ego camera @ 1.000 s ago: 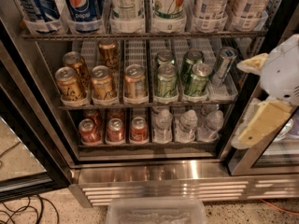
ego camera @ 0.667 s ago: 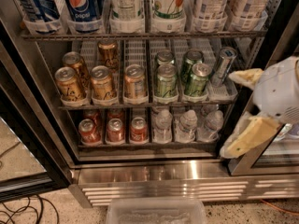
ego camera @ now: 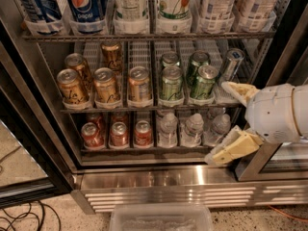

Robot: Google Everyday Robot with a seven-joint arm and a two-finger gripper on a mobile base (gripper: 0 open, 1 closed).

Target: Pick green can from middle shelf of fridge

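Advancing the Gripper Toward the Middle Shelf

The jaws are seen spread wide, with nothing held between them. The gripper (ego camera: 217, 122) is located at the right edge of the fridge opening. Its upper finger (ego camera: 238, 91) is level with the middle shelf, and its lower finger (ego camera: 231, 150) is level with the water bottles (ego camera: 195, 129) on the rack below.

Compared with one second ago, the gripper has been shifted leftward and lower, from beside the door frame to just in front of the right-hand lanes. No can has been displaced.

Nearest the upper finger, a silver can (ego camera: 231, 64) and two darker green cans (ego camera: 204, 82) are found. The green can (ego camera: 172, 84), pale-bodied, is standing upright at the front of the next lane to the left, on the middle shelf (ego camera: 144, 109) of the fridge (ego camera: 192, 189). It is untouched.

The approach is judged to be under way only. Further leftward travel is required before the jaws can be set around the green can.
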